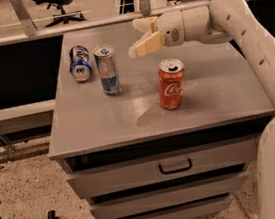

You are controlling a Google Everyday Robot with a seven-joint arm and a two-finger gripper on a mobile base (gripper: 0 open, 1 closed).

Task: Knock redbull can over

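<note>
Grey metal forms the cabinet point(216, 96), and three cans sit on its top. The redbull can point(107, 70) stands upright near the back left, just beside a blue can point(79, 62) that lies on its side with its top end facing the camera. The two look close enough to touch, though I cannot be sure. A red Coke can point(171, 84) stands upright nearer the middle, well apart from them.

The white arm point(237, 22) reaches in from the right, above the back of the top. Its gripper point(134, 39) hangs in the air between the redbull can and the Coke can, higher than both and touching neither. The cream fingers point(145, 45) are spread apart with nothing between them. Drawers point(175, 167) fill the front below.
</note>
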